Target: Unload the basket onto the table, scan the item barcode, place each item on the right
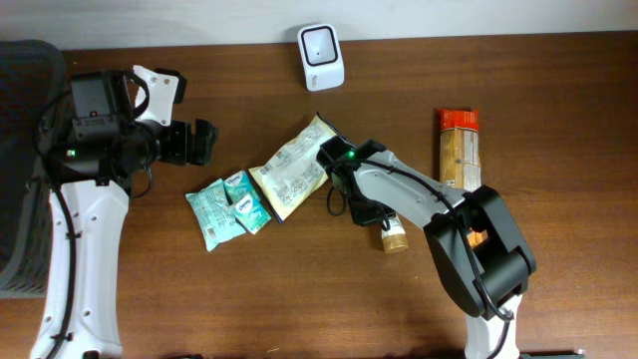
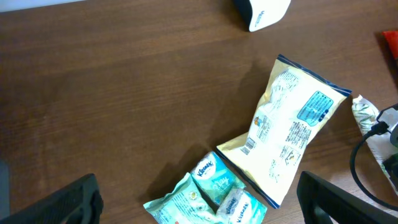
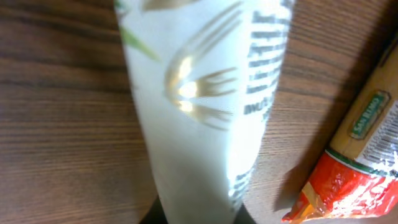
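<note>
The white barcode scanner (image 1: 321,57) stands at the table's far edge and shows at the top of the left wrist view (image 2: 261,11). My right gripper (image 1: 379,221) is shut on a white tube with a tan cap (image 1: 395,239), low over the table's middle. That tube (image 3: 199,112) fills the right wrist view, its printed side up, rising from between the jaws of the right gripper (image 3: 196,214). My left gripper (image 1: 202,142) hangs open at the left, above and left of the packets. Its fingers (image 2: 65,202) stand wide apart with nothing between them.
A cream snack bag (image 1: 294,170) (image 2: 289,130) lies left of the right wrist. Teal tissue packs (image 1: 227,204) (image 2: 211,193) lie beside it. A red and orange pasta packet (image 1: 459,150) (image 3: 354,162) lies to the right. A dark basket (image 1: 20,160) stands at the left edge.
</note>
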Controlling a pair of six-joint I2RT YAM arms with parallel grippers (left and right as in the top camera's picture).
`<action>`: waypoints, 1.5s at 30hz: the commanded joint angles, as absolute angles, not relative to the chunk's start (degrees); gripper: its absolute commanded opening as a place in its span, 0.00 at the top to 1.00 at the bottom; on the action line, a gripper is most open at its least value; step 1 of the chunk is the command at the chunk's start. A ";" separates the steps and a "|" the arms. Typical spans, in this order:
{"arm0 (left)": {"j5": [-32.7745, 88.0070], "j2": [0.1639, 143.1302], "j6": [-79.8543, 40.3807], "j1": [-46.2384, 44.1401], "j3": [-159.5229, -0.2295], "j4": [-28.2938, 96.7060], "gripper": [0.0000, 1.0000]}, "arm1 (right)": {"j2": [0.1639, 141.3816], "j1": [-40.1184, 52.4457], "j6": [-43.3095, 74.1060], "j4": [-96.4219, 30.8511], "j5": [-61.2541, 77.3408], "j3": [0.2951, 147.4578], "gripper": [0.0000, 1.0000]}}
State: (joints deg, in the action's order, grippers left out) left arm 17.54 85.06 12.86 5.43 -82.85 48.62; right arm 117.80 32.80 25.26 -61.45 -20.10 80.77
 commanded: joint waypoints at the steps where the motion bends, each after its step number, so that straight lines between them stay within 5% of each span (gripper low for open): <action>1: 17.76 84.20 13.80 5.54 -83.68 48.69 0.01 | 118.65 32.67 25.58 -62.37 -21.23 80.23 0.96; 3: 17.74 84.20 13.80 5.54 -83.68 48.69 0.01 | 118.65 32.86 25.58 -64.84 -20.47 82.04 0.94; 5: 17.76 84.20 13.80 5.54 -83.68 48.69 0.01 | 118.65 33.98 25.58 -65.58 -18.28 83.24 0.77; 8: 17.74 84.20 13.80 5.54 -83.68 48.69 0.01 | 118.65 38.44 25.56 -65.43 -17.34 83.29 0.71; 9: 17.74 84.20 13.80 5.54 -83.68 48.69 0.01 | 118.65 40.60 25.56 -64.97 -17.98 83.29 0.58; 11: 17.76 84.20 13.78 5.54 -83.68 48.69 0.01 | 118.65 42.85 25.50 -64.23 -18.74 83.29 0.53; 15: 17.76 84.20 13.80 5.54 -83.68 48.69 0.01 | 118.65 46.13 25.54 -64.62 -18.09 84.51 0.53; 19: 17.76 84.20 13.80 5.54 -83.68 48.69 0.01 | 117.03 42.46 25.52 -72.73 -11.86 98.04 0.67; 21: 17.74 84.20 13.80 5.54 -83.68 48.69 0.01 | 116.07 39.48 25.52 -74.98 -9.15 102.85 0.65; 24: 17.74 84.20 13.80 5.54 -83.68 48.69 0.01 | 115.02 29.61 20.91 -76.64 3.49 105.71 0.46; 31: 17.74 84.20 13.80 5.54 -83.68 48.69 0.01 | 118.50 14.83 5.50 -72.12 25.34 92.18 0.44; 34: 17.74 84.20 13.80 5.54 -83.68 48.69 0.01 | 118.50 14.17 3.90 -67.46 26.79 87.02 0.45; 37: 17.74 84.20 13.80 5.54 -83.68 48.69 0.01 | 118.37 14.59 1.65 -67.24 25.80 86.35 0.57; 45: 17.58 84.20 13.80 5.54 -83.68 48.69 0.01 | 116.40 20.51 2.28 -73.69 23.77 93.25 0.57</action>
State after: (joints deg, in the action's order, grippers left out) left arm 17.52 85.06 12.86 5.43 -82.85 48.62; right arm 118.30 16.21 2.55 -73.38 23.62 91.35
